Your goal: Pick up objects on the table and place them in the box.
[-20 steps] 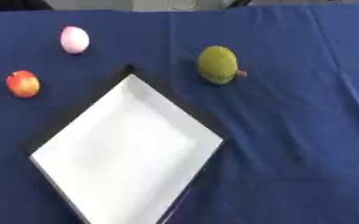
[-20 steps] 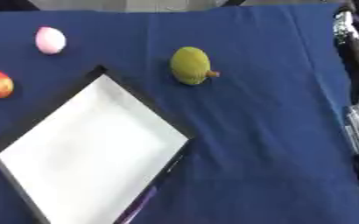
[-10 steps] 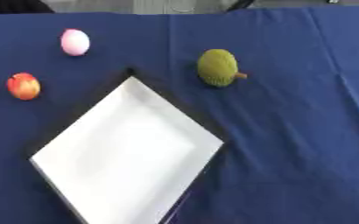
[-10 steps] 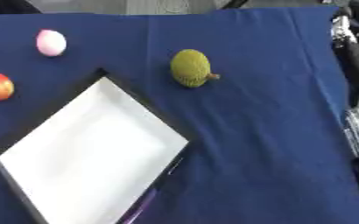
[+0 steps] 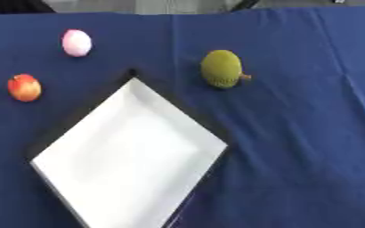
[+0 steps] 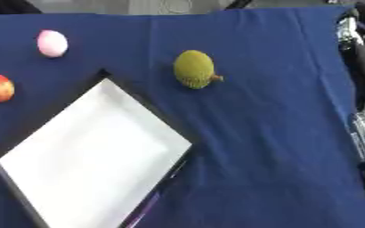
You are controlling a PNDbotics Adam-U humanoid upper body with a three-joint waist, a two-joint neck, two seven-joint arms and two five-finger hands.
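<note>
An olive-green bumpy fruit (image 5: 221,68) with a short stalk lies on the blue cloth, up and right of the box. The box (image 5: 131,156) is a shallow white tray with a dark rim, turned like a diamond, and nothing lies in it. A pink egg-shaped thing (image 5: 76,42) sits at the far left. A red-orange apple (image 5: 23,87) rests near the left edge. My right arm (image 6: 363,80), black and silver, runs down the right edge of the right eye view, well clear of the fruit. Its hand cannot be made out. My left hand's fingertips show at the left edge of the left eye view.
The blue cloth (image 6: 279,147) covers the whole table, with wide bare room between the box and my right arm. The table's far edge runs along the top of the views.
</note>
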